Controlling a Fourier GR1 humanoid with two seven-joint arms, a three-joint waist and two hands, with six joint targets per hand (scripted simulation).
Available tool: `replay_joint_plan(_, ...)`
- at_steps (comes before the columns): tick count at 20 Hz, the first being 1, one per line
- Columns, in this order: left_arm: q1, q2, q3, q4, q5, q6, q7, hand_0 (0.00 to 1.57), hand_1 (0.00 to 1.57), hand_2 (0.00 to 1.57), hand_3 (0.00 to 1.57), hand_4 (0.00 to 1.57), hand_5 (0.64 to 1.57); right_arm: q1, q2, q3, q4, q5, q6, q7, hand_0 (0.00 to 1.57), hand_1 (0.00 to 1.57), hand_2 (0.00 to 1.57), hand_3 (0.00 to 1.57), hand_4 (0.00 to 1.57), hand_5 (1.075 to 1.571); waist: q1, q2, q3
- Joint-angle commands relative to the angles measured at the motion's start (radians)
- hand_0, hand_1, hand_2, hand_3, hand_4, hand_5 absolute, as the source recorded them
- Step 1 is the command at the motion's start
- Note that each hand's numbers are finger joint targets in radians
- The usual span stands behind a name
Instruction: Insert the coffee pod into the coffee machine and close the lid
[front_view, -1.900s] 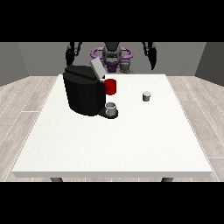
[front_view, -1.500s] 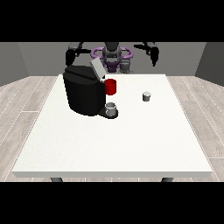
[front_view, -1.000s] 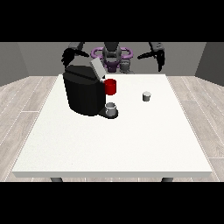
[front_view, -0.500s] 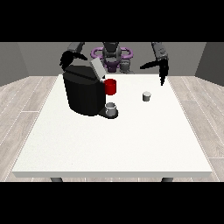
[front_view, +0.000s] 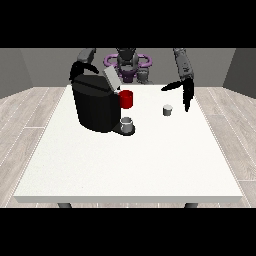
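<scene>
A small grey coffee pod (front_view: 168, 110) stands on the white table (front_view: 130, 160), right of the machine. The black coffee machine (front_view: 95, 105) has its grey lid (front_view: 110, 79) tilted up, a red part (front_view: 126, 99) at its front and a grey cup (front_view: 127, 123) on its drip tray. The hand at the view's right (front_view: 185, 91) hangs above and just right of the pod, fingers straight and spread, thumb pointing towards the machine, touching nothing. The hand at the view's left (front_view: 78, 68) hovers behind the machine's top left corner, partly hidden.
The robot's torso (front_view: 128, 64) stands behind the table's far edge. Wooden floor surrounds the table. The table's near half holds no objects in view.
The hand at the view's right has swung out from beside the torso, forward and down over the table, to just above the pod. The hand at the view's left shifted slightly lower behind the machine.
</scene>
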Motion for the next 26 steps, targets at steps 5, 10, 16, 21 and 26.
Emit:
replay_joint_plan(5, -0.066, -0.007, -0.066, 0.101, -0.119, 0.034, -0.034, 0.00, 0.00, 0.37, 0.00, 0.00, 1.571, -0.021, 0.016, 0.014, 0.086, 0.059, -0.052, -0.013, 0.00, 0.00, 0.00, 0.00, 0.43, 1.571, 0.021, 0.008, 0.0002)
replay_joint_plan(10, -0.084, -0.022, -0.072, 0.169, -0.164, 0.069, -0.039, 0.65, 0.65, 0.72, 0.35, 0.00, 1.571, -0.044, 0.004, -0.021, 0.156, 0.048, -0.055, -0.040, 0.00, 0.00, 0.00, 0.00, 0.41, 1.571, 0.036, 0.007, 0.0002)
replay_joint_plan(16, -0.086, 0.023, -0.097, 0.251, -0.240, 0.079, -0.084, 0.63, 0.63, 0.76, 0.49, 0.00, 1.571, -0.073, -0.034, -0.047, 0.113, 0.006, -0.020, 0.025, 0.00, 0.00, 0.00, 0.00, 0.39, 1.571, 0.012, 0.017, 0.0001)
replay_joint_plan(21, -0.136, 0.020, -0.121, 0.309, -0.323, 0.190, -0.120, 0.55, 0.55, 0.70, 0.45, 0.00, 1.571, -0.124, 0.017, 0.047, 0.051, 0.068, -0.105, 0.088, 0.00, 0.00, 0.00, 0.00, 0.43, 1.571, -0.014, 0.080, -0.0005)
replay_joint_plan(26, -0.159, 0.014, -0.119, 0.316, -0.355, 0.232, -0.129, 0.72, 0.72, 0.85, 0.62, 0.15, 1.571, -0.081, 0.002, 0.005, 0.110, 0.049, -0.070, 0.036, 0.00, 0.00, 0.00, 0.00, 0.49, 1.571, -0.003, 0.037, 0.0000)
